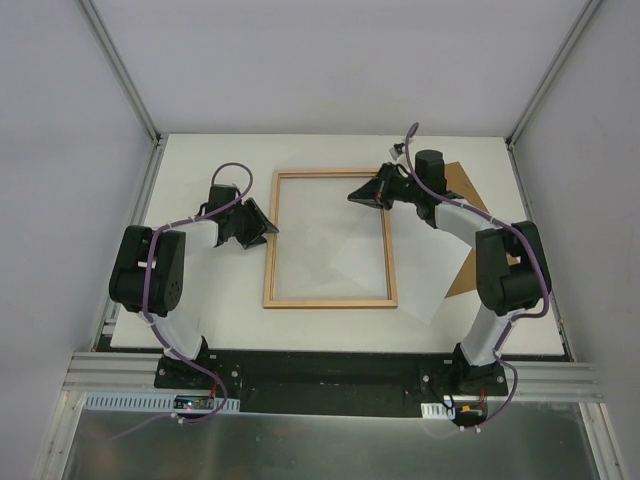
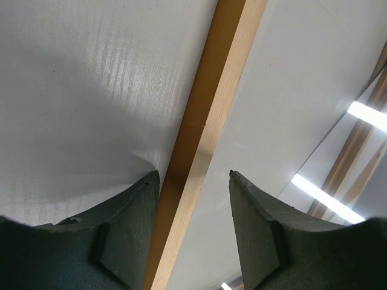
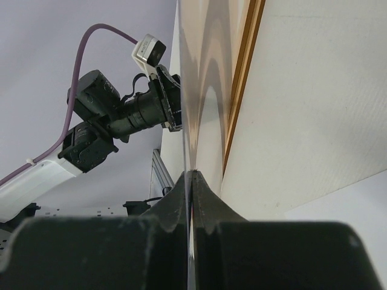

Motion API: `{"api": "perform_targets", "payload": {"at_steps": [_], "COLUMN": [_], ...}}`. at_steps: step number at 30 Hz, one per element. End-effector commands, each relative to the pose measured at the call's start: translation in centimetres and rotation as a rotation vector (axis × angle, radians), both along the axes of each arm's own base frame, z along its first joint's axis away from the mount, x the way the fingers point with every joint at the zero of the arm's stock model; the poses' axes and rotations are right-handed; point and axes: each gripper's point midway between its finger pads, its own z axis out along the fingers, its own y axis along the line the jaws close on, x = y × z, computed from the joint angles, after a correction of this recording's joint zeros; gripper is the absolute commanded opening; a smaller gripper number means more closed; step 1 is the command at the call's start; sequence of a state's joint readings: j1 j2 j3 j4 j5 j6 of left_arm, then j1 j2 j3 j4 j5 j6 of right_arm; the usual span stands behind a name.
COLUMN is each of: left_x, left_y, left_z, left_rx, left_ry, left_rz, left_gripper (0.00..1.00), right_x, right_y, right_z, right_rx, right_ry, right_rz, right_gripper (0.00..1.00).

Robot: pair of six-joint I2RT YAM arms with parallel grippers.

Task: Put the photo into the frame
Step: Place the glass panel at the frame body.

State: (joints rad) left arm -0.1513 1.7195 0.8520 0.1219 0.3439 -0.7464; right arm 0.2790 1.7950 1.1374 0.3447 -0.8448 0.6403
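Observation:
The wooden frame [image 1: 330,302] lies flat in the middle of the table. My left gripper [image 1: 268,228] is open and straddles the frame's left rail [image 2: 205,121], which runs between the fingers and closer to the left one [image 2: 130,229]. The photo [image 1: 420,270] shows its white side. It lies askew under the frame's right rail, partly inside the frame. My right gripper [image 1: 352,197] is over the frame's upper right corner, shut on a thin glossy sheet seen edge-on [image 3: 208,90], which looks like a clear cover. The frame rail [image 3: 242,78] runs beside it.
A brown backing board [image 1: 470,185] lies at the right, partly under the photo and my right arm. The left arm [image 3: 109,121] shows across the frame in the right wrist view. Metal posts stand at the table's back corners.

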Motion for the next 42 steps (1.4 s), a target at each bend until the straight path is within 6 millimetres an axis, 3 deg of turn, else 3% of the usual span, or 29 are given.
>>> {"api": "perform_targets", "payload": {"at_steps": [1, 16, 24, 27, 42], "left_x": [-3.1, -3.2, -3.1, -3.5, -3.6], "left_y": [0.6, 0.5, 2.4, 2.8, 2.5], "left_z": [-3.3, -2.9, -1.6, -1.8, -3.0], "left_rx": [0.060, 0.050, 0.135, 0.157, 0.158], "left_ry": [0.142, 0.136, 0.076, 0.090, 0.126], "left_rz": [-0.030, -0.027, 0.047, 0.049, 0.028], "left_gripper": [0.51, 0.52, 0.53, 0.46, 0.28], "right_x": [0.6, 1.4, 1.5, 1.6, 1.7], "right_y": [0.1, -0.6, -0.6, -0.7, -0.7], "right_z": [1.5, 1.3, 1.4, 1.5, 1.0], "right_rx": [0.035, 0.071, 0.083, 0.088, 0.090], "right_ry": [-0.061, -0.019, -0.012, -0.012, 0.000], "right_rz": [-0.004, -0.049, -0.054, -0.057, -0.072], "right_gripper": [0.01, 0.01, 0.01, 0.01, 0.01]}}
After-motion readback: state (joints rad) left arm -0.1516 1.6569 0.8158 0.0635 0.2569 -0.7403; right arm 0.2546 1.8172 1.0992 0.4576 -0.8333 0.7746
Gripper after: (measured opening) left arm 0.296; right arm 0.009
